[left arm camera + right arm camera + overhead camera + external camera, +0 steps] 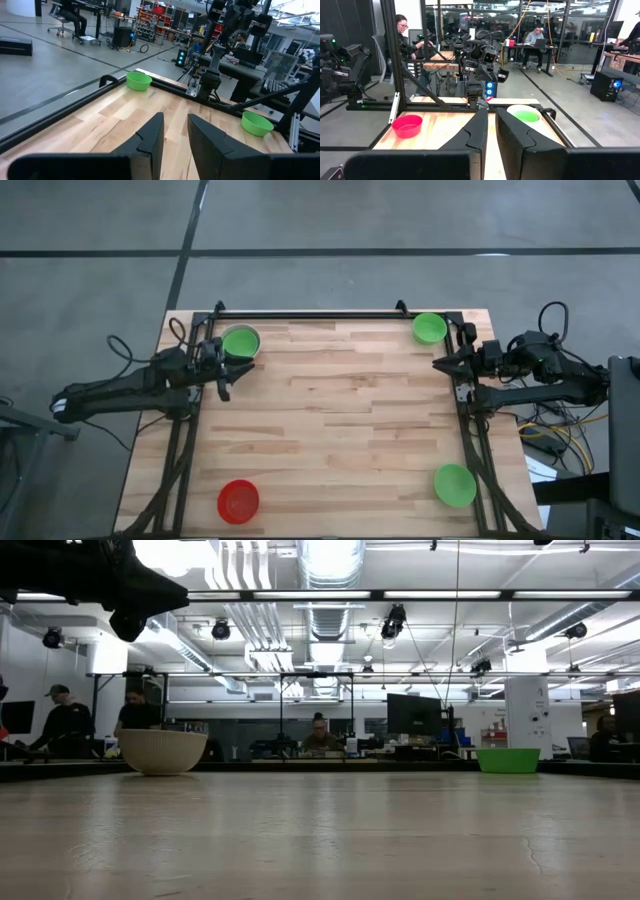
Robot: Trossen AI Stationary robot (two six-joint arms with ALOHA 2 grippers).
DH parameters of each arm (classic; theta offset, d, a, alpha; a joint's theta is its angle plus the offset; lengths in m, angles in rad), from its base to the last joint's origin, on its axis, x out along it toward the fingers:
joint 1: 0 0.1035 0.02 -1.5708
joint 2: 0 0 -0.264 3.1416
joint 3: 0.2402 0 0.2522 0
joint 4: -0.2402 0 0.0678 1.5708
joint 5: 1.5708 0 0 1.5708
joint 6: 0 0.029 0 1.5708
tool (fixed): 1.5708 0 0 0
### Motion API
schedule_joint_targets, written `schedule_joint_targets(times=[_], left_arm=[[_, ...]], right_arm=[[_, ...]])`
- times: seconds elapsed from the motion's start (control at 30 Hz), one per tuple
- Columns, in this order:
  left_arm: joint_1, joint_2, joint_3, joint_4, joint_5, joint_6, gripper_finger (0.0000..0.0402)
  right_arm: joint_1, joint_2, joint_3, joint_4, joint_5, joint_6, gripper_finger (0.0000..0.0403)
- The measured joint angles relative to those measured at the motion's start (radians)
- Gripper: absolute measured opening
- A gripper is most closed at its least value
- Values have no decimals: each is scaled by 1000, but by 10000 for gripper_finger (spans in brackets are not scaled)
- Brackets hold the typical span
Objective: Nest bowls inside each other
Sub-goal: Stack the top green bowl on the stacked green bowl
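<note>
High view: the left gripper [224, 372], fingers parted with nothing between them, hovers by the table's far-left corner, just beside a whitish-grey round plastic bowl holding a bright green one [241, 342]. At the wooden table's [340, 420] right edge, the right gripper [440, 364] waits with fingers narrowly apart, near a second green plastic bowl [430, 328]. A third green bowl [455, 485] and a red plastic bowl [239, 501] sit at the near corners, well apart.
</note>
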Motion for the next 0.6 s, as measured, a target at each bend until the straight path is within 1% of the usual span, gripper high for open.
schedule_joint_targets(times=[0.5,0.6], left_arm=[[0,0,0,0,0,-1,92],[0,0,0,0,1,-1,92]], right_arm=[[0,0,0,4,3,-6,34],[0,0,0,4,52,15,34]])
